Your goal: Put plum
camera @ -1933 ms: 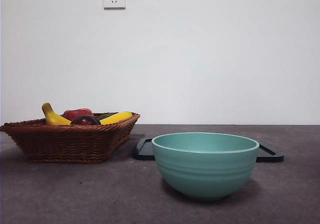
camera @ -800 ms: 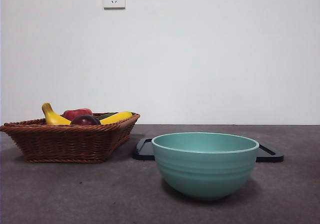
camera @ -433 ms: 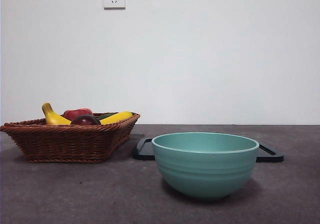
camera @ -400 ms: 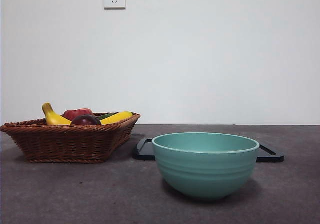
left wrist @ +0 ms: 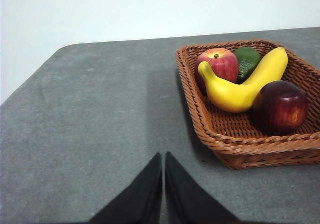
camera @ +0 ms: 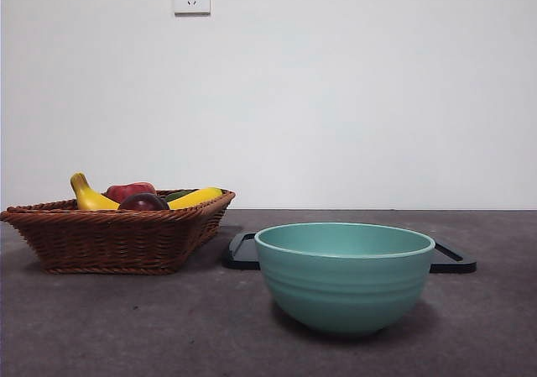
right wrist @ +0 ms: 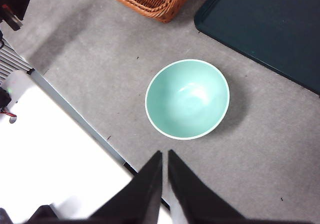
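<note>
Fingers [left wrist: 163, 184] together; one plum [left wrist: 280, 107].

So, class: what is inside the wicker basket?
The wicker basket holds the plum, a banana, a red apple and a green fruit. The basket floor beneath them is hidden.

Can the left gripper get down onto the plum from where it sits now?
Probably yes. The plum lies in the wicker basket with its top bare; the banana rests against one side only. The left gripper is shut and off to the basket's side, so it must open and move over.
</note>
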Motion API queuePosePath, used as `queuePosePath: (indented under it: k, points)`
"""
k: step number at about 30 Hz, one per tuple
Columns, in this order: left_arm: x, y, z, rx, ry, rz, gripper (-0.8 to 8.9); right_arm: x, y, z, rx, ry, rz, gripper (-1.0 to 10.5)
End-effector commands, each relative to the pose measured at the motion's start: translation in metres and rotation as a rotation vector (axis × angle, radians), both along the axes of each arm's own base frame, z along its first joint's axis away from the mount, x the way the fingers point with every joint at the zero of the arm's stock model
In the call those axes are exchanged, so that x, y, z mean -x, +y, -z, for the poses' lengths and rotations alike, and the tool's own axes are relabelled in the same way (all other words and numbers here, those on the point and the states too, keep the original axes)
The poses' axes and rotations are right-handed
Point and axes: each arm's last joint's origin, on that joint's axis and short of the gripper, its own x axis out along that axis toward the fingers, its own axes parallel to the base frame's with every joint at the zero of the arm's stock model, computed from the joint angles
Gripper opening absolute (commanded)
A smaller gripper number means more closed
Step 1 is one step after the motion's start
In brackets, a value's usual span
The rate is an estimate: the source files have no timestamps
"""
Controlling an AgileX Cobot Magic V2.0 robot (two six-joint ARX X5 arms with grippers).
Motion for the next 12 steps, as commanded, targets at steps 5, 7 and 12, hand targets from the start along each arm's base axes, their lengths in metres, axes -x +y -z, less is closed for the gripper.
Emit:
queuePosePath:
  k: [5,7,12]
  points:
    - [-0.0007,0.0003,0.0077,0.003,0.027,-0.004,0.07,-0.0005,0.0014,-0.0048,-0.011,-0.018,-0.013,0.1]
    - [-0.0007,0.0003,0.0077,0.003,0.027,-0.004,0.07,-0.0005,0.0014,-0.0048,-0.011,-0.018,-0.013,0.1]
    - [-0.0008,0.0003,0.0077,0.003,0.028,-0.004,0.07,-0.0005,0.0014,-0.0048,-0.008,-0.023,-0.017,0.1]
